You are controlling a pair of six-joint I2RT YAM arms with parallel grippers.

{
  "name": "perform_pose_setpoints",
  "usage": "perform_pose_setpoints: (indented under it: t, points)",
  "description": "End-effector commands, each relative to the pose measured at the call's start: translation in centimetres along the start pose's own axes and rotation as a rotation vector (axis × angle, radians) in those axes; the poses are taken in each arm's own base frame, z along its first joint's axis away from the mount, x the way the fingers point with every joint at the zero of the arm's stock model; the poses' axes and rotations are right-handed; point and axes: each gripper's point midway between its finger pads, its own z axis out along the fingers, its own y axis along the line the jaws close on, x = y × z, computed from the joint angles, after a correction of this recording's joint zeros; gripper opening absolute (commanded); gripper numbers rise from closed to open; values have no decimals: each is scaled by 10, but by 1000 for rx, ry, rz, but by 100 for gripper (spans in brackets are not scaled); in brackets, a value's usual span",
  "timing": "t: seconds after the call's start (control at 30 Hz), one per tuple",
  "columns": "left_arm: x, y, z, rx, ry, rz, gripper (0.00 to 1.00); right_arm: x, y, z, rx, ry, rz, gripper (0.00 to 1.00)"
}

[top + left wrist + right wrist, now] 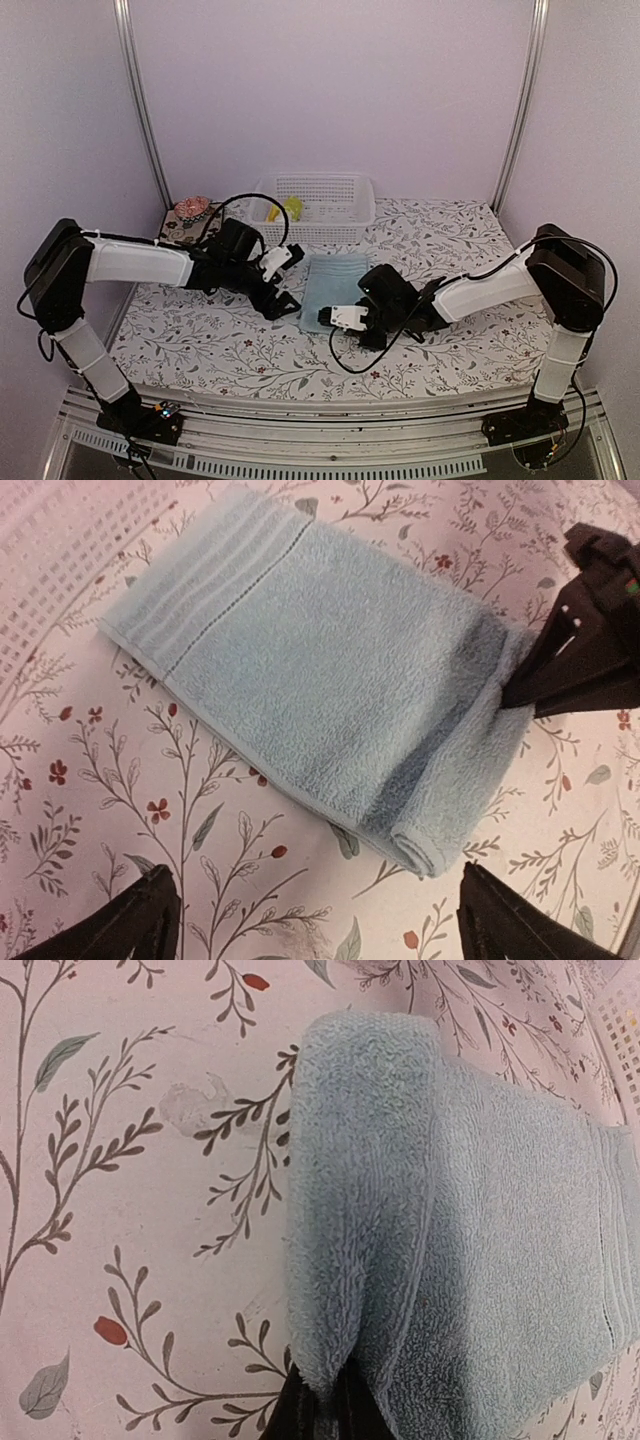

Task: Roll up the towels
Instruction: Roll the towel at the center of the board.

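The folded towel (335, 282) lay at the centre of the table (450, 350). The basket (355, 200) stood just behind it, with the second towel (291, 208) inside. The left gripper (284, 297) sat beside the folded towel's left edge, and the right gripper (330, 318) at its near end. The mat (174, 228) lay far left of the basket.

The white basket (315, 208) stands just behind the blue towel (335, 278) and blocks its far end. The left hand (283, 298), spread wide, crowds its left edge, and the right hand (338, 318) is pinched on its near fold. Bare tabletop (450, 235) lies free to the towel's right and along the near edge, and a dark mat (172, 228) fills the far left corner.
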Motion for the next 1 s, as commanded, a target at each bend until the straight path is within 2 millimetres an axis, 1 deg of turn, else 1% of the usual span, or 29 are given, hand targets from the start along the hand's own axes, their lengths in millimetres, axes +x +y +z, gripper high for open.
perform_pose_setpoints:
  t: [0.0, 0.03, 0.1, 0.17, 0.2, 0.27, 0.37, 0.43, 0.5, 0.6, 0.7, 0.73, 0.77, 0.87, 0.97]
  points:
    - [-27, -1, -27, -65, -187, 148, 97, 13, 38, -12, -248, 51, 105, 4]
    - [-23, -7, -31, -61, -208, 180, 97, 10, 38, -15, -277, 40, 123, 4]
    - [-26, -20, -41, -58, -258, 272, 96, 1, 38, -21, -340, 17, 158, 4]
    - [-25, -32, -45, -67, -282, 351, 95, -1, 37, -26, -393, 11, 212, 4]
    - [-23, -39, -45, -72, -289, 385, 95, -4, 35, -29, -420, 1, 233, 4]
    - [-16, -53, -44, -71, -298, 459, 94, -2, 37, -31, -474, 8, 268, 5]
    - [-4, -76, -39, -45, -303, 574, 93, -1, 39, -31, -549, -9, 321, 5]
    - [3, -87, -34, -39, -294, 635, 93, 1, 38, -28, -583, -6, 359, 5]
    - [7, -92, -28, -48, -273, 674, 92, 3, 38, -26, -613, 3, 398, 5]
    - [9, -95, -19, -76, -242, 726, 89, 3, 41, -23, -644, 7, 419, 6]
    - [5, -96, -11, -99, -225, 763, 88, 9, 47, -21, -680, 23, 445, 6]
    - [4, -97, -8, -96, -220, 772, 88, 2, 39, -20, -674, 4, 446, 6]
    - [4, -99, -5, -90, -215, 783, 87, 1, 37, -19, -677, 1, 450, 6]
    - [8, -103, 5, -82, -190, 819, 84, 2, 35, -18, -687, -4, 466, 6]
    - [17, -103, 19, -82, -140, 841, 80, 0, 33, -18, -694, -12, 472, 6]
